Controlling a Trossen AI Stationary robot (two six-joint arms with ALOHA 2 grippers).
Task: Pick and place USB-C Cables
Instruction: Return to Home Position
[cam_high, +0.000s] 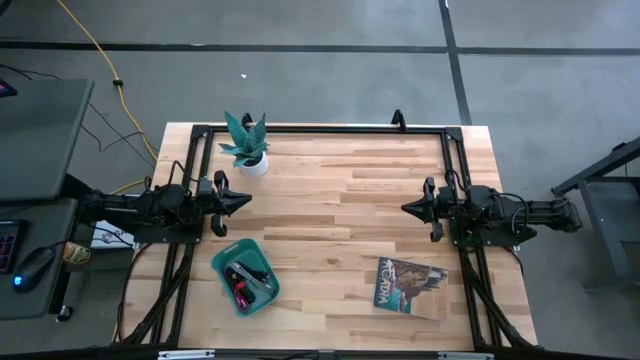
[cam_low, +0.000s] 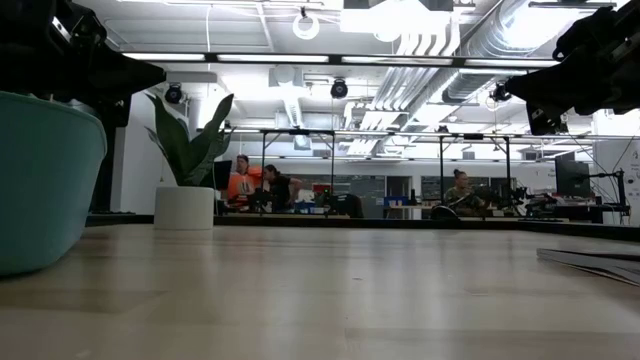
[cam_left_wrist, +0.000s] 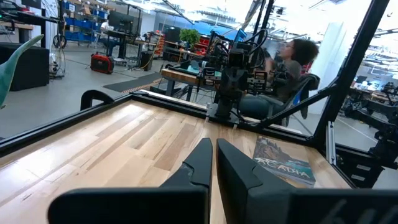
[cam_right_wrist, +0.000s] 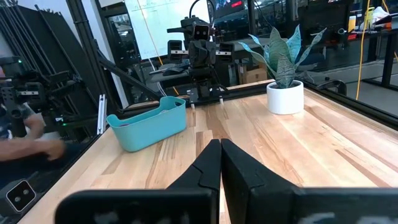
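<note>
**Operator:** Which step is this?

**Spotter:** The homing one, I'd judge. Over your one table (cam_high: 330, 190), the two arms lie level at opposite edges. The left gripper (cam_high: 244, 203) and the right gripper (cam_high: 408, 208) face each other well apart, each with its fingers pressed together on nothing.

**Operator:** So what's next?

**Spotter:** Little: settle your arms at rest, lifting nothing.

**Operator:** And the count?

**Spotter:** One teal tray (cam_right_wrist: 149, 129) near your left arm, one magazine (cam_high: 408, 284) near your right, and one potted plant (cam_high: 247, 148). The USB-C cables (cam_high: 246, 278) lie inside the tray. They overlap from above, so I make it three, though not surely. None shows on the wood.
</note>
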